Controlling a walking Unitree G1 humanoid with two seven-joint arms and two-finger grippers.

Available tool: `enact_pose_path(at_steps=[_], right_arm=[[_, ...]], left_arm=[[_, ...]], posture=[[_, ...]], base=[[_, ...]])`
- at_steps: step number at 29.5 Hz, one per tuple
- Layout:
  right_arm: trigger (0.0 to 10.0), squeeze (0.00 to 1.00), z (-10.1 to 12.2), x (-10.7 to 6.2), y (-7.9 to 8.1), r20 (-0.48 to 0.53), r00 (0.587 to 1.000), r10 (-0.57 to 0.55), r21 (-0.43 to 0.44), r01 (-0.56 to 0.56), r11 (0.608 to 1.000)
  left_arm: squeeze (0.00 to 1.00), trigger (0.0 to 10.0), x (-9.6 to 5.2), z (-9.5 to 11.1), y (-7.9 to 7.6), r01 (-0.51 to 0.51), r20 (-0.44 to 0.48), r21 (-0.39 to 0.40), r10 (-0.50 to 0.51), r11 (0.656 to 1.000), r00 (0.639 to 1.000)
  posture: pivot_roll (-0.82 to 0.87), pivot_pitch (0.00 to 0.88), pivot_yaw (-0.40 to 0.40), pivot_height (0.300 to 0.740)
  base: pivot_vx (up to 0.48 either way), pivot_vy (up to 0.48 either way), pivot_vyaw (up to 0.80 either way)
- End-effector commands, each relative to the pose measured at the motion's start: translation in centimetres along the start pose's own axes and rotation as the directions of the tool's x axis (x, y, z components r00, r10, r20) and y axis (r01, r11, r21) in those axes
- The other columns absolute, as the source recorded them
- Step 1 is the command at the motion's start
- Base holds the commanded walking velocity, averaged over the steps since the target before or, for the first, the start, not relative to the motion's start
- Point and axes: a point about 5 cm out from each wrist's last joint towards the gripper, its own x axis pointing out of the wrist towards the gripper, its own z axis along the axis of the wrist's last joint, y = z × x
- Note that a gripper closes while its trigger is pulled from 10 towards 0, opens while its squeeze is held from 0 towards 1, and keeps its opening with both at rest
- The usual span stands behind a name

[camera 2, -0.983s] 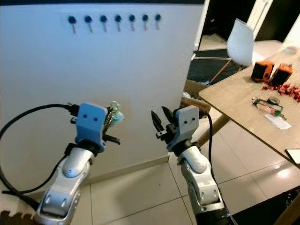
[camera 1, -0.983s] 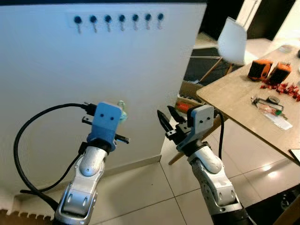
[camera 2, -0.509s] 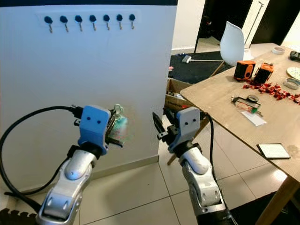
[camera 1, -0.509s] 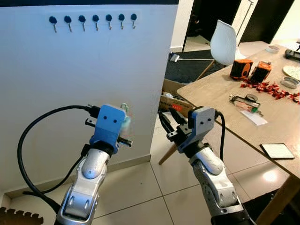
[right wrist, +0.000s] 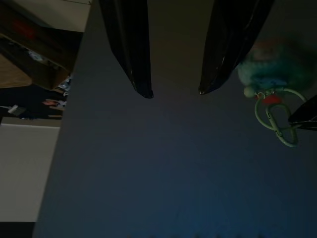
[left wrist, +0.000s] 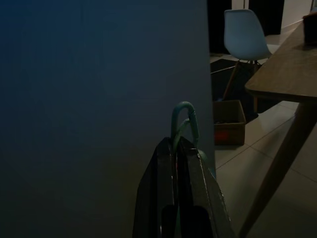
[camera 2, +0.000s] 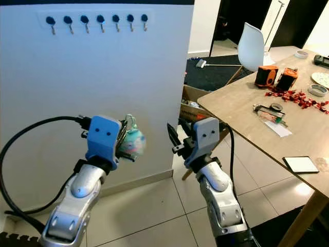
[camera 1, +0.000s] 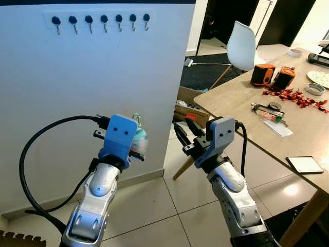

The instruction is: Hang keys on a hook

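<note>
Left eye view: held up at lower left of frame, left end effector [camera 1: 134,140] clenched on keys [camera 1: 139,138] with a pale green ring and fuzzy teal-pink charm, against white wall [camera 1: 103,92]. Row of hooks [camera 1: 101,21] seen along upper left of frame, well above the keys. Right end effector [camera 1: 184,133] raised at centre frame, fingers spread apart, grasping nothing. Left wrist view: dark; green loop noted poking out between the pressed-together fingers [left wrist: 158,198]. Right wrist view: two separated fingertips [right wrist: 141,87], keys hanging just beside them at right edge. Wooden worktop [camera 1: 241,103] at right of frame, carrying two orange boxes [camera 1: 272,77] and red scraps [camera 1: 293,95]; white chair [camera 1: 242,49] behind it.
</note>
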Motion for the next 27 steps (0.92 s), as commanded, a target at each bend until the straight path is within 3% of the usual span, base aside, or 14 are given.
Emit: enact_pose_path(at_steps=[1, 18, 27], right_arm=[[10.0, 0.0, -0.15, -0.08, 0.04, -0.005, 1.0, 0.0, 0.011, 0.0, 1.0], [10.0, 0.0, -0.49, -0.06, -0.15, -0.033, 0.999, -0.018, -0.003, 0.018, 1.0], [10.0, 0.0, -0.78, 0.01, -0.49, -0.056, 0.998, -0.039, -0.02, 0.038, 0.999]], left_arm=[[0.0, 10.0, -0.07, 0.01, -0.21, 0.011, -0.002, -0.007, -0.011, 1.0, 1.0], [0.0, 10.0, -0.07, 0.01, -0.1, 0.011, -0.002, 0.008, -0.011, 1.0, 1.0], [0.0, 10.0, -0.06, -0.09, -0.07, 0.009, -0.007, 0.013, -0.009, 1.0, 1.0]], posture=[[0.14, 0.145, -0.052, 0.74], [0.14, 0.15, -0.051, 0.74], [0.14, 0.15, -0.051, 0.74]], base=[[0.0, 0.0, 0.0], [0.0, 0.0, 0.0], [0.0, 0.0, 0.71]])
